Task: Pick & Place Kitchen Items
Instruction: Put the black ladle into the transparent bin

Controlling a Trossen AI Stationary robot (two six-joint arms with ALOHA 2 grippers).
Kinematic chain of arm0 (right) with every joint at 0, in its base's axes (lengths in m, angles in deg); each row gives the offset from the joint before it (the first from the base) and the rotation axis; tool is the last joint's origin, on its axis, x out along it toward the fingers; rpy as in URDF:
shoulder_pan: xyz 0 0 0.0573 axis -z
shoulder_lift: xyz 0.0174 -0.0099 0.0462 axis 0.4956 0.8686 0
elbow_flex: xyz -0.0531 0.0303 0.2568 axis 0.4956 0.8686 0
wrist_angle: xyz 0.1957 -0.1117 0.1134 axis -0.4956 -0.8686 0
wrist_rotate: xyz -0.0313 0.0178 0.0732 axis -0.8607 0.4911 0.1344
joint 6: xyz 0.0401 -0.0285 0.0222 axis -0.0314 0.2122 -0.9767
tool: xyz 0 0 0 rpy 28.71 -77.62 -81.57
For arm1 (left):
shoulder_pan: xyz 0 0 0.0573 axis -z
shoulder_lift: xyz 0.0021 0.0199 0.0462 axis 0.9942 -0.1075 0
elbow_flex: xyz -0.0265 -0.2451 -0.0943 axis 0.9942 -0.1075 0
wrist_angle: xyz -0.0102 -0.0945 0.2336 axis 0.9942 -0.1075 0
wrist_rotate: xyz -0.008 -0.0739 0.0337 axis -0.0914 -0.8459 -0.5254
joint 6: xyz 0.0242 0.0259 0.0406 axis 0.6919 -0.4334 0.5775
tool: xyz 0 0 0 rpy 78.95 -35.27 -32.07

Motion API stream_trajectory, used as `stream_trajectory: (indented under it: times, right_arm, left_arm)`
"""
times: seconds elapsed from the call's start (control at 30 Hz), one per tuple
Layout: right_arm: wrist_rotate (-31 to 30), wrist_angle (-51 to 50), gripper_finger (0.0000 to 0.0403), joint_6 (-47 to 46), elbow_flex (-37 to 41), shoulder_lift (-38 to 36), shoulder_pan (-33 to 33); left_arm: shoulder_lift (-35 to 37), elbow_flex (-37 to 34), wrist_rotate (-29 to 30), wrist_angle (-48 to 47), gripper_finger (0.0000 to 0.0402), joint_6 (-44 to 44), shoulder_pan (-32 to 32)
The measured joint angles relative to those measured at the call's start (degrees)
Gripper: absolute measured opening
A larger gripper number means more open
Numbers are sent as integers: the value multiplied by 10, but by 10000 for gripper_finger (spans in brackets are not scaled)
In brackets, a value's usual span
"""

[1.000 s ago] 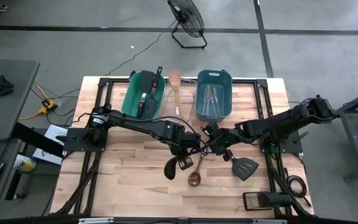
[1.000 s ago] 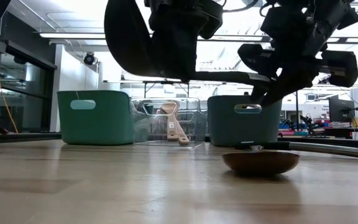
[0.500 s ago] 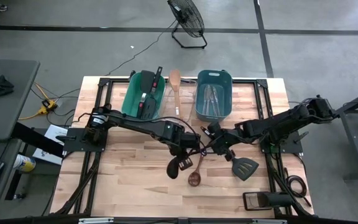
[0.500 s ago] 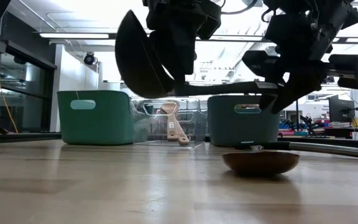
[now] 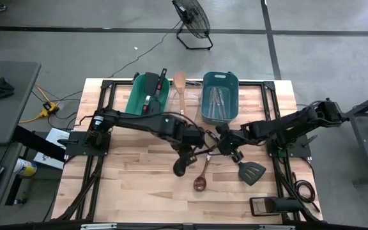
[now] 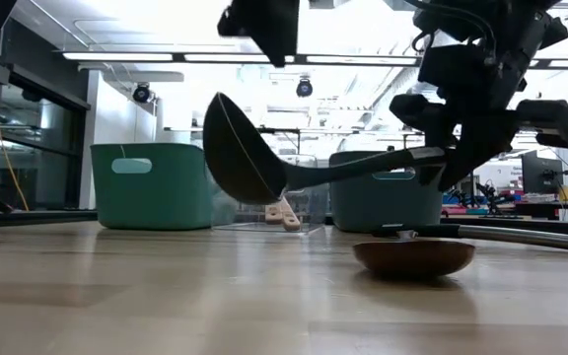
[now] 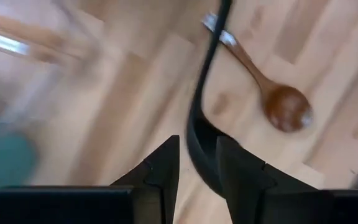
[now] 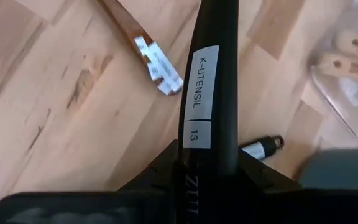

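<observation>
A black ladle (image 5: 183, 166) hangs over the table's middle, its bowl (image 6: 240, 148) clear of the wood. My right gripper (image 5: 225, 148) is shut on its handle. My left gripper (image 5: 189, 144) is open above the ladle's bowl, apart from it, and shows at the top of the low view (image 6: 264, 25). A wooden spoon (image 5: 201, 176) lies flat on the table under the ladle's handle. A black slotted spatula (image 5: 251, 171) lies to its right. My right gripper pinches the ladle's handle (image 8: 207, 140) between its two fingers, near the handle's free end, just behind the white label (image 8: 202, 87). The fingers come from the table's right side and lie along the handle. The ladle is lifted clear, its handle about level and its bowl at the left end.
At the far edge stand a green bin (image 5: 147, 96) with black and red utensils, a clear bin with a wooden spatula (image 5: 180, 86), and a blue bin (image 5: 219, 96) with silver cutlery. Bare wood lies at the near left.
My left gripper has let go of the ladle's bowl end and gone up and toward the far edge. The ladle now hangs from my right gripper alone; its bowl has shifted a little toward the table's right and sunk lower.
</observation>
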Motion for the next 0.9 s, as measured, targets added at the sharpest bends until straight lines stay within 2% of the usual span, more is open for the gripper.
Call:
stream_trajectory:
  times: [0.13, 0.43, 0.53, 0.77, 0.9]
  right_arm:
    - [0, -7, 80, -17, 0, -34, 14]
    - [-27, -82, 80, -37, 0, -132, 74]
    - [-30, -105, 80, -36, 0, -161, 106]
    - [-30, -111, 80, -38, 0, -215, 188]
    - [-18, -98, 80, -46, 0, -241, 241]
  left_arm:
    - [4, 48, 79, -41, 104, 0, 0]
    - [52, 52, 191, -80, 114, -25, 0]
    - [62, 52, 211, -99, 143, -45, 0]
    - [62, 52, 245, -122, 239, -69, 0]
    - [65, 34, 283, -115, 253, -81, 0]
